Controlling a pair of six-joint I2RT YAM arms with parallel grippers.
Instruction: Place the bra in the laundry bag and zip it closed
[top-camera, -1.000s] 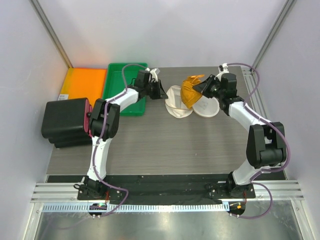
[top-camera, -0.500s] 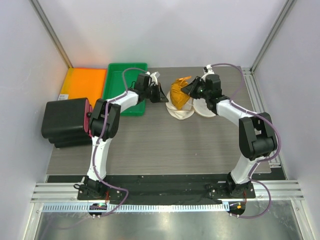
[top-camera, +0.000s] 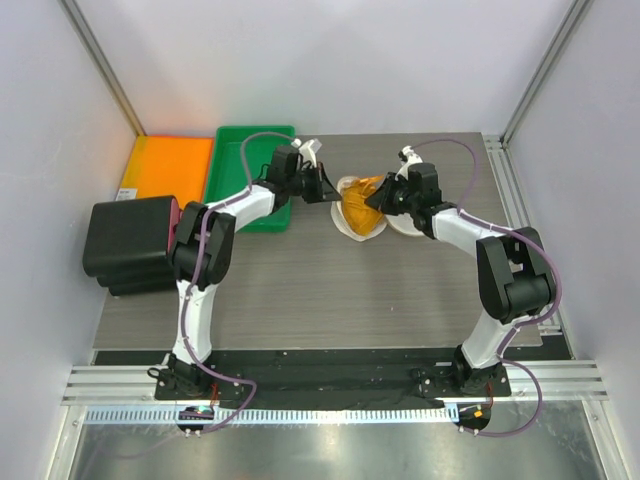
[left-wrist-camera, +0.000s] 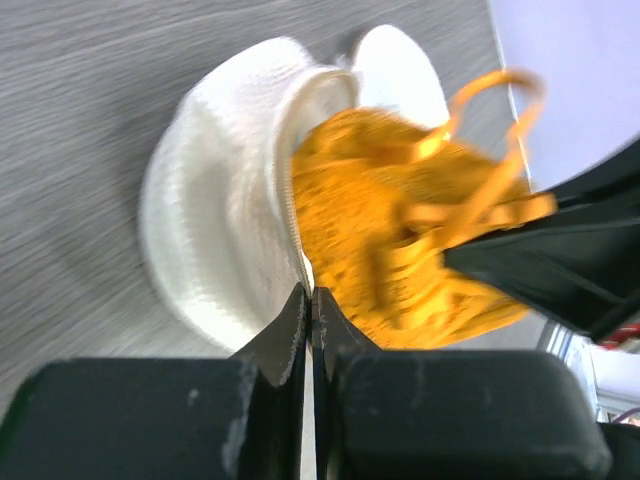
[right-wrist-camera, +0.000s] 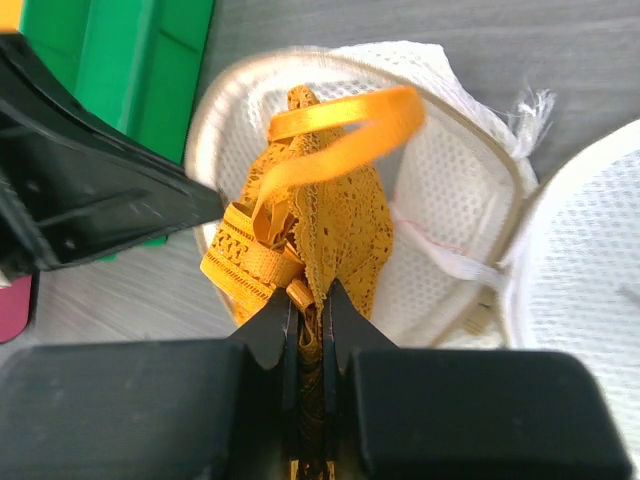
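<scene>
1. My left pincer (left-wrist-camera: 309, 298), pressed together, nips the rim of the round white-mesh laundry bag (left-wrist-camera: 215, 230).
2. My right pincer (right-wrist-camera: 308, 305) pinches the lacy orange bra (right-wrist-camera: 330, 215), strap looped, low in that bag's mouth.

Left gripper (left-wrist-camera: 309, 305) pinched tight on bag (left-wrist-camera: 205, 240) rim, bra (left-wrist-camera: 375, 215) bunched in opening, strap looped upward, right gripper (left-wrist-camera: 462, 263) tip against bra, grey table (left-wrist-camera: 100, 80).

Both arms reaching far forward, wrists turned inward, left hand (top-camera: 328, 194) pinched shut, right hand (top-camera: 378, 198) clamped tight, fingertips facing, near each other
</scene>
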